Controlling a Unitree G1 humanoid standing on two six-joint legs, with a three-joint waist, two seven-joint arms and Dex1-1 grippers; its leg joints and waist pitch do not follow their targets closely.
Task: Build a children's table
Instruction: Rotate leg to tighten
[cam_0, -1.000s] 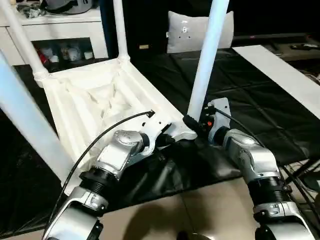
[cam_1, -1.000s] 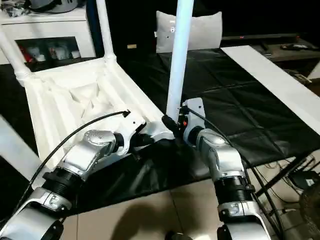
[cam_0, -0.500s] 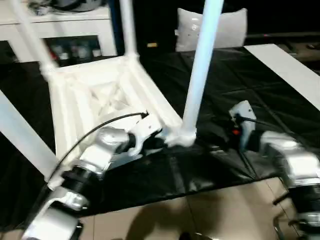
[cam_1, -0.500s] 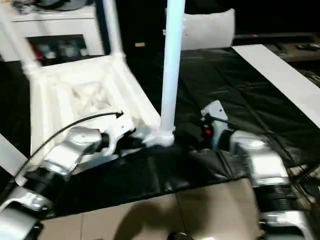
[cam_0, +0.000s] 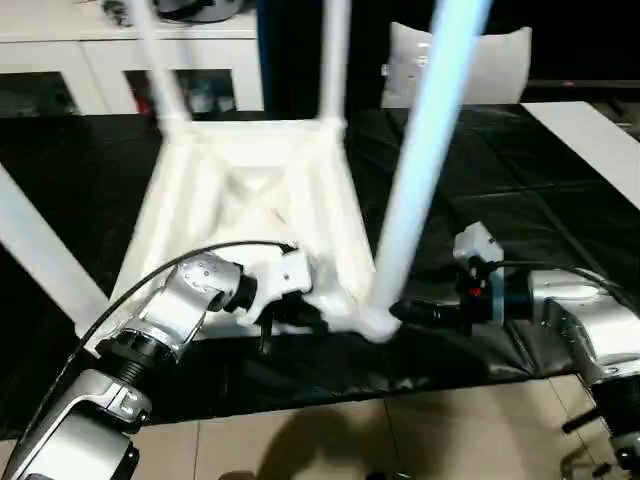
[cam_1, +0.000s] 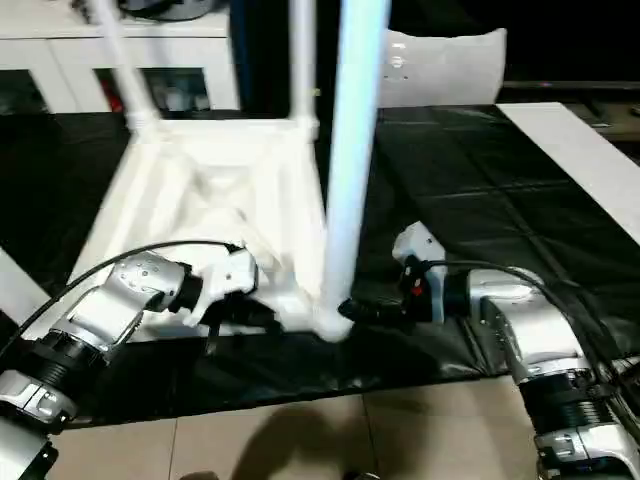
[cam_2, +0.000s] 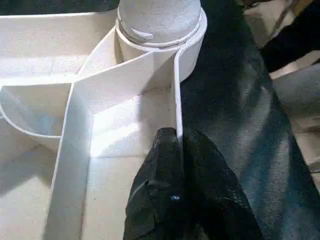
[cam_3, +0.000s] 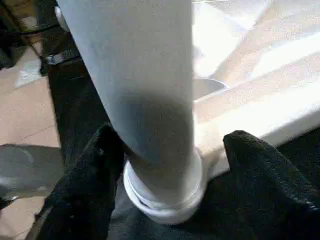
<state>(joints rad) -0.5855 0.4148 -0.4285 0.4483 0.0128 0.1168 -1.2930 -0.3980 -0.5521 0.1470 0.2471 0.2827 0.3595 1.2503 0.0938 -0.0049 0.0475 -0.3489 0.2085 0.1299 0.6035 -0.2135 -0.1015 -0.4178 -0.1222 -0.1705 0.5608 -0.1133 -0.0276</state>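
The children's table top (cam_0: 250, 200) lies upside down on the black-covered work table, ribs facing up. White legs stand in its corner sockets. The nearest leg (cam_0: 420, 160) rises from the near corner socket (cam_2: 160, 35). My left gripper (cam_2: 177, 137) is shut on the top's thin rim wall just beside that socket. My right gripper (cam_3: 172, 145) is open, one black finger (cam_3: 95, 165) against the base of the nearest leg and the other finger (cam_3: 255, 160) a little off it. Two far legs (cam_0: 333, 60) and a near-left leg (cam_0: 40, 260) also stand upright.
A white cabinet (cam_0: 60, 60) stands at the back left and a white cushion (cam_0: 500, 60) at the back. A long white board (cam_0: 600, 130) lies on the black cover (cam_0: 500, 180) at the right. Tiled floor (cam_0: 350, 440) runs below the work table's near edge.
The whole view has swung. My right gripper drew away to the right of the nearest leg, then came back with its fingers around the leg's base. The left gripper kept its hold on the rim.
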